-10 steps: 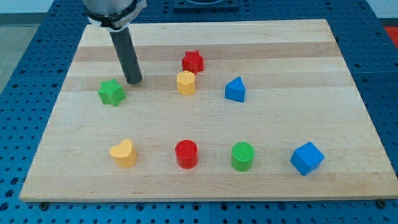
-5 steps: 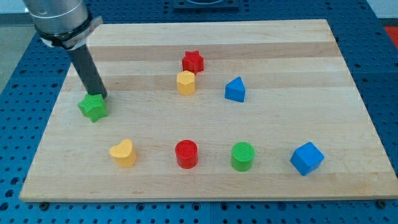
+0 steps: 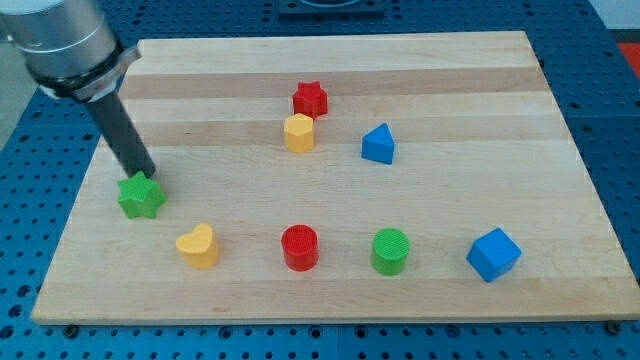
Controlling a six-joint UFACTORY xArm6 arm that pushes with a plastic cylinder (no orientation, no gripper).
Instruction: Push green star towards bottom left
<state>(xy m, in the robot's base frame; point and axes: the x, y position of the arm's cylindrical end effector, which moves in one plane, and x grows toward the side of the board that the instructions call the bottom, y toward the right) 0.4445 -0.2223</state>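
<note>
The green star (image 3: 141, 196) lies on the wooden board (image 3: 450, 80) near its left edge, at mid height in the view. My tip (image 3: 144, 176) touches the star's upper side, and the dark rod rises from it toward the view's top left. The yellow heart (image 3: 198, 246) sits just below and right of the star.
A red star (image 3: 310, 98), a yellow hexagonal block (image 3: 298, 132) and a blue triangular block (image 3: 378, 144) stand in the upper middle. A red cylinder (image 3: 299, 247), a green cylinder (image 3: 391, 250) and a blue cube (image 3: 493, 253) line the bottom.
My tip moved left and down and came against the green star. The star slid from about mid-left toward the view's bottom left. The other blocks stayed put.
</note>
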